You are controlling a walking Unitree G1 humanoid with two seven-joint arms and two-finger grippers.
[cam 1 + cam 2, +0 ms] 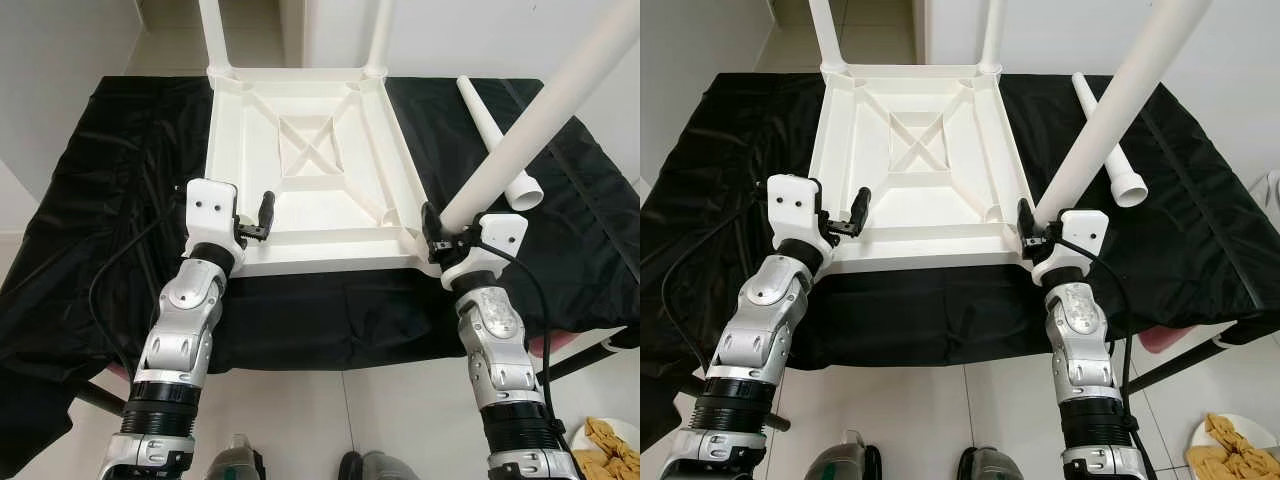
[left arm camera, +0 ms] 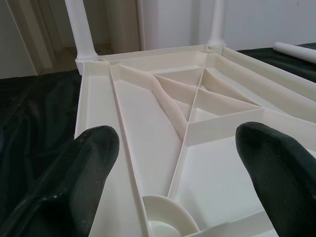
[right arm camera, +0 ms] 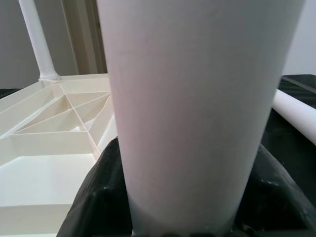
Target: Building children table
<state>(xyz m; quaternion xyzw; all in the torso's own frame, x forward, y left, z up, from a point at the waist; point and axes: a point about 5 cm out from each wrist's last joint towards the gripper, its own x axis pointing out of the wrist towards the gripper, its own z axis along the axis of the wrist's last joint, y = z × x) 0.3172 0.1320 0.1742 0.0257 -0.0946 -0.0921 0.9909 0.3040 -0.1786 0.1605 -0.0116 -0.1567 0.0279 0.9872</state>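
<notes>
White plastic square tabletop (image 1: 310, 160) lies upside down on the black cloth (image 1: 110, 190), ribbed underside up with an X-brace in the middle; use it as your landmark. Two white round legs already stand in its far corners: far-left leg (image 1: 211, 30) and far-right leg (image 1: 381, 30).

Your right gripper (image 1: 437, 232) is at the tabletop's near-right corner, pinching a long white plastic tube leg (image 1: 540, 115). Its black fingers (image 3: 98, 192) press against both sides of the tube in the right wrist view. The tube slants up and away to the right from that corner, lower end at the corner socket; you cannot tell whether it is seated.

Your left gripper (image 1: 252, 220) sits over the tabletop's near-left corner, holding nothing. In the left wrist view its two black fingertips (image 2: 94, 148) are spread wide apart with the ribbed underside between them, and the round empty socket (image 2: 165, 219) of that corner is right below.

One more loose white tube leg (image 1: 497, 140) lies flat on the cloth just right of the tabletop, wider flared end toward you, well clear of both grippers.

Near edge of the tabletop runs between your two wrists. Pale tiled floor (image 1: 330, 410) shows below the cloth's near edge. Bottom right, a white plate with yellowish pieces (image 1: 610, 440) sits on the floor, well away from the tabletop.
</notes>
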